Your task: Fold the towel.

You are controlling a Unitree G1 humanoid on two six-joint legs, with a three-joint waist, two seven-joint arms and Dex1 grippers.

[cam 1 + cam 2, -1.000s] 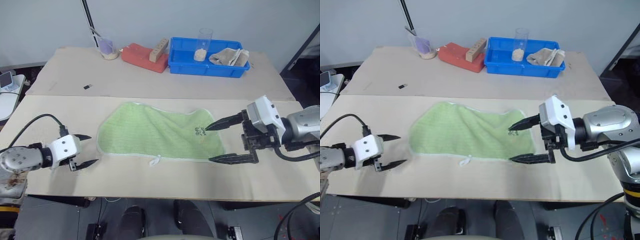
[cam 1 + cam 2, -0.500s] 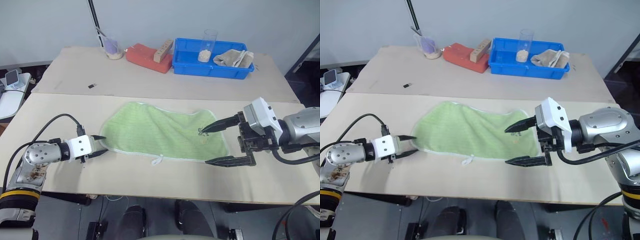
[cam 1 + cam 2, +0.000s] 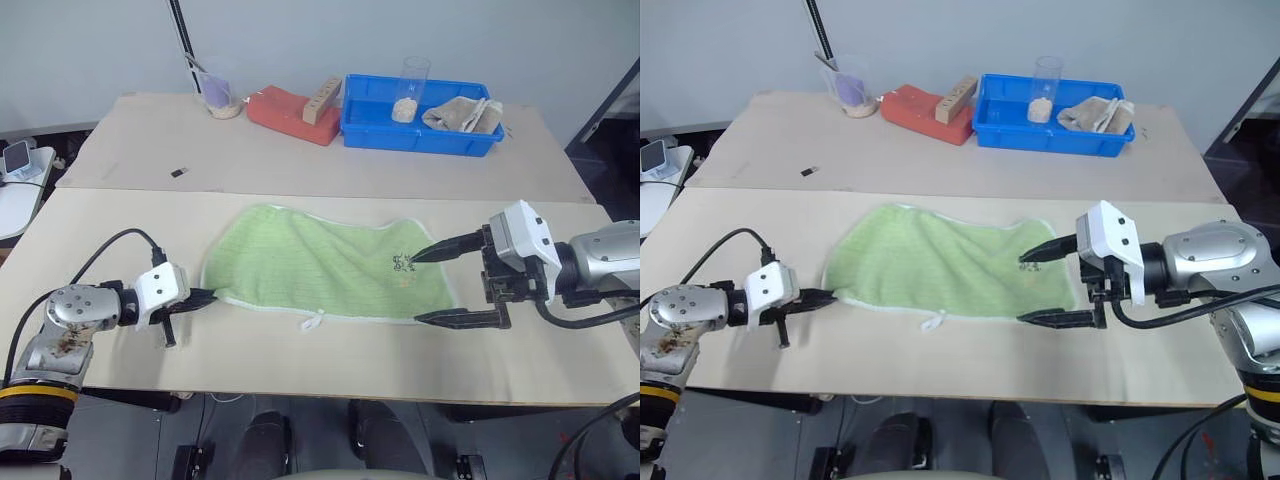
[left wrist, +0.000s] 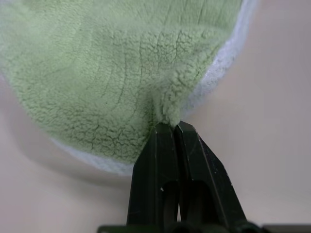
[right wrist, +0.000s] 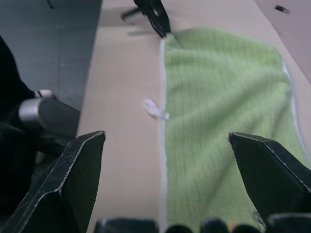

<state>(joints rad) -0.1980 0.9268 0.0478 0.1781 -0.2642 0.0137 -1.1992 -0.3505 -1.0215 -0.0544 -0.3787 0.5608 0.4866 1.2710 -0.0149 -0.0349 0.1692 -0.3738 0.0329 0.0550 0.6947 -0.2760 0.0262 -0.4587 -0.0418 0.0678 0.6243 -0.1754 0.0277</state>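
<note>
Left end effector is clamped on the green towel, which lies flat on the desk; that thin corner pinch could slip when lifted. Right end effector gapes wide beside the opposite edge.

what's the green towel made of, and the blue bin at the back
Towel: looks like soft microfibre fleece, with nubby matte pile and white stitched edging.
Blue bin: probably moulded plastic, with smooth, even-coloured walls and a slight sheen.
</note>
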